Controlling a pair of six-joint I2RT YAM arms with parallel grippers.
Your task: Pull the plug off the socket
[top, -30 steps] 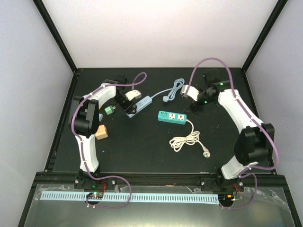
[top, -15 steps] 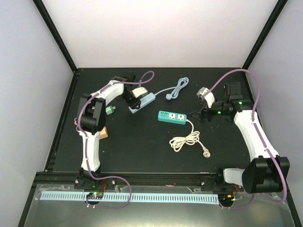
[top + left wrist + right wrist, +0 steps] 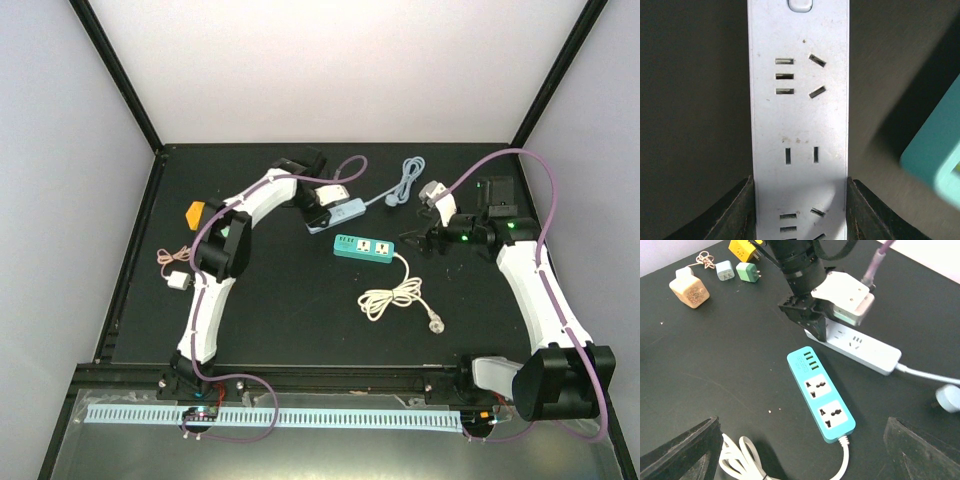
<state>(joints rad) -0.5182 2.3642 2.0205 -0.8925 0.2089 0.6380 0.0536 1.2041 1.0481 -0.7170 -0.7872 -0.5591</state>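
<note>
At the back of the tabletop (image 3: 290, 325), left of centre, the white power strip (image 3: 343, 210) lies flat and angled. The left fingers (image 3: 737, 212) press against its two long edges, clamped on the strip. The outlet slots seen in the left wrist view are uncovered. Its grey cable (image 3: 405, 183) runs off to the right and ends in a round plug (image 3: 950, 399) lying loose. Just in front of the white strip, apart from it, lies a teal power strip (image 3: 363, 247) with a white cord (image 3: 390, 297) coiled nearer the arms. The right fingers (image 3: 685, 447) hang spread wide above the tabletop, right of the teal strip, holding nothing. Well to the left lie a yellow plug (image 3: 742, 247), a pale blue plug (image 3: 725, 270), a green plug (image 3: 746, 272) and a beige block (image 3: 689, 290).
</note>
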